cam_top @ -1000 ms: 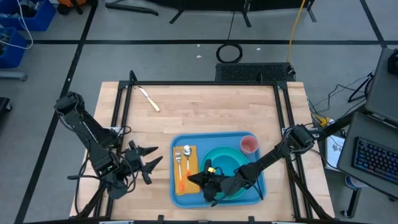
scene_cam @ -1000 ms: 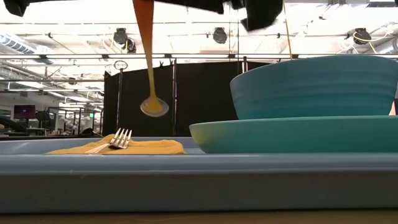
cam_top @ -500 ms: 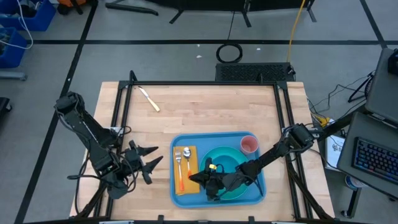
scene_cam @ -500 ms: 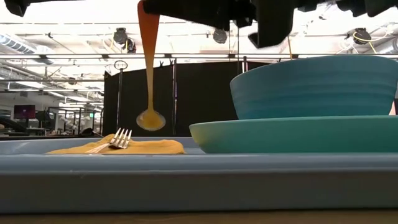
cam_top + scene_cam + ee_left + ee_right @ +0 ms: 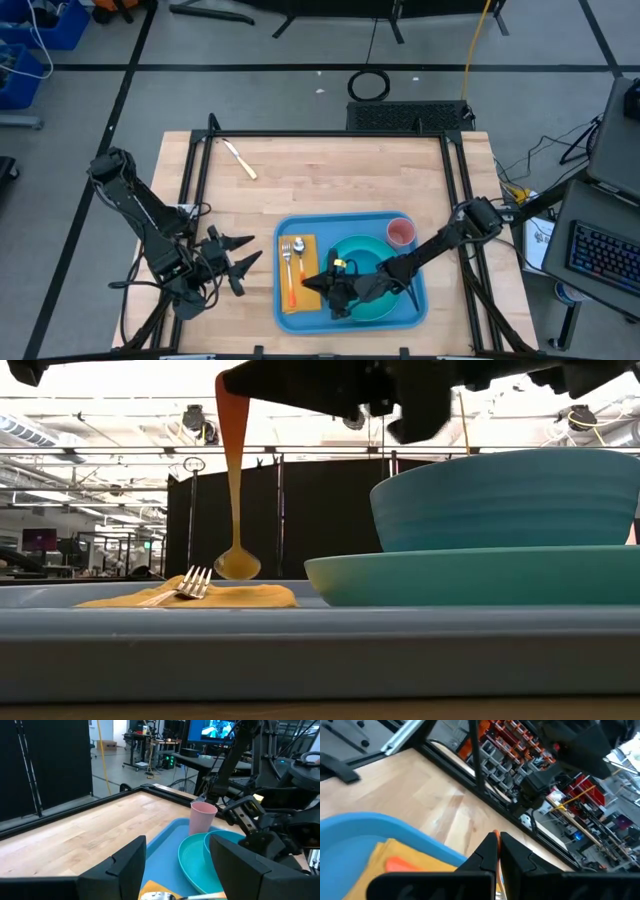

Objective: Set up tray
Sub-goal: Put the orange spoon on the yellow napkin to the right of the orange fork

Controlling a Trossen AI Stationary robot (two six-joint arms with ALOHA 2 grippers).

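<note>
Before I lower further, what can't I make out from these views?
- Spoon: high view, right gripper covers its handle; low view, the fingertips show at the top of the handle.
- Spoon bowl touching the napkin: unclear, low view is level.
- Inside the bowl: its wall hides it.
- Tray floor under the plate: hidden.

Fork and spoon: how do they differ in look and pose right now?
Both have silvery metal heads and orange handles. The fork lies flat on the yellow napkin; the spoon hangs upright, bowl down, just above that napkin. The fork is untouched, while the spoon is held at its handle by the right gripper, jaws shut. Both are over the blue tray, left of the teal plate.
</note>
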